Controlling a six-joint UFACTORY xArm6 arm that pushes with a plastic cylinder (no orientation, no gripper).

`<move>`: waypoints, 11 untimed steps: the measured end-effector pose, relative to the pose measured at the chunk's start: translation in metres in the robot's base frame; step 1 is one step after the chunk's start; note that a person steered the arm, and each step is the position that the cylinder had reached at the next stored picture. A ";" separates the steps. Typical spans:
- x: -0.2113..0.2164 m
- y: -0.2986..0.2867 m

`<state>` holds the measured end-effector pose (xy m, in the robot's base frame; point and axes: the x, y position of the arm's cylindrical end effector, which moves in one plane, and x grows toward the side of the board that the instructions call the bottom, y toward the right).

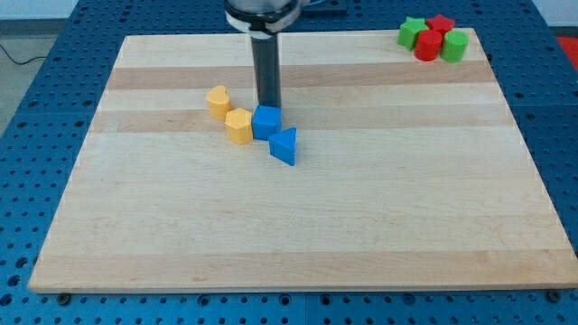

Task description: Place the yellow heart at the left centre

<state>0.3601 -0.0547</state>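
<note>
The yellow heart (217, 101) sits on the wooden board (298, 226), left of centre in the upper half. A yellow hexagonal block (238, 125) lies just below and right of it. A blue cube (266, 120) touches that block's right side, and a blue triangular block (284, 145) lies below the cube. My tip (269, 105) comes down just behind the blue cube's top edge, to the right of the yellow heart and apart from it.
At the board's top right corner stand a green star (413, 32), a red star (440, 24), a red cylinder (428, 45) and a green cylinder (454, 45), clustered together. The board rests on a blue perforated table (36, 108).
</note>
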 end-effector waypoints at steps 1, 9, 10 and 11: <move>-0.011 -0.032; 0.003 -0.165; 0.004 -0.192; -0.011 -0.135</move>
